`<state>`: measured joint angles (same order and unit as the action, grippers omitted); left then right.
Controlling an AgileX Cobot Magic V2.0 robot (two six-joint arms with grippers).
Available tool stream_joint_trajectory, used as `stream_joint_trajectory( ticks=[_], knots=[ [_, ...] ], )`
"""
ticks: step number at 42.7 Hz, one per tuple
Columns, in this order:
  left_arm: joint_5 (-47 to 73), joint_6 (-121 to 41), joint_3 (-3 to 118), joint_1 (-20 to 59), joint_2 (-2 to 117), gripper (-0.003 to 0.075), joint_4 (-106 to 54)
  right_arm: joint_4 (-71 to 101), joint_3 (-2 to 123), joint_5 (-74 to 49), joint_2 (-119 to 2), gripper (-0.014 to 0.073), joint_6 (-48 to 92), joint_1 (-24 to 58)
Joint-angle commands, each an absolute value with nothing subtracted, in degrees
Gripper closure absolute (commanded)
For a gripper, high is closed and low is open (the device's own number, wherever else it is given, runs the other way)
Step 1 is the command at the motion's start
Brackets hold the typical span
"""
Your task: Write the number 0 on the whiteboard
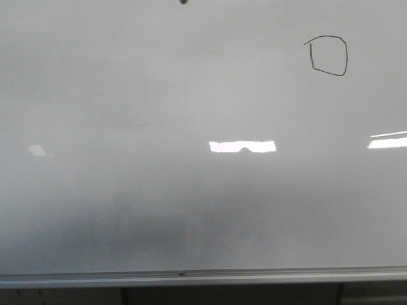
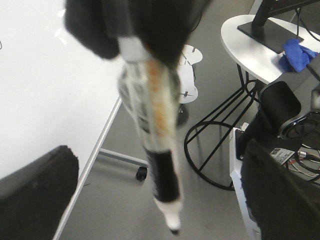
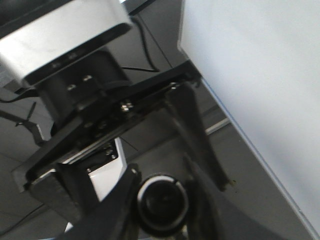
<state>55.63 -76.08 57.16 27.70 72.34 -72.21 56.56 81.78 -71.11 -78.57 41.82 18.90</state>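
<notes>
I count one 0, a closed loop high on the right of the one whiteboard, so the writing looks done. My left hand is clenched on one marker, tip well off the board. It is light, stiff and probably slick; grip mid-barrel. Right hand: cannot tell.

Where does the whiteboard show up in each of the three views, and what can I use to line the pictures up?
Front view: the whiteboard fills nearly the whole picture, with the number 0 at upper right.
Left wrist view: the whiteboard is the white surface beside the marker.
Right wrist view: the whiteboard is the white area along one side.
Shared landmark: the board's metal edge.
</notes>
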Motion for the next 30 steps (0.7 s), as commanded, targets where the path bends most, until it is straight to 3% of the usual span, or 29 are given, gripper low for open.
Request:
stream_joint_trajectory(
  ticks=[1, 11, 15, 21, 30],
  knots=[
    [55.4, -76.0, 59.0, 28.1, 70.7, 0.0099, -76.7, 61.3, 83.1, -76.1, -76.6, 0.0655, 42.9, 21.4],
    [58.3, -75.9, 59.0, 28.1, 70.7, 0.0108, -76.7, 61.3, 83.1, -75.6, -76.6, 0.0655, 42.9, 21.9],
    [59.6, -75.9, 59.0, 28.1, 70.7, 0.0159, -76.7, 61.3, 83.1, -75.4, -76.6, 0.0655, 42.9, 21.9],
    [60.5, -75.9, 59.0, 28.1, 70.7, 0.03, -76.6, 61.3, 83.1, -75.4, -76.6, 0.0655, 42.9, 21.9],
    [62.0, -75.9, 59.0, 28.1, 70.7, 0.0586, -76.6, 61.3, 83.1, -75.2, -76.6, 0.0655, 42.9, 21.9]
  ],
)
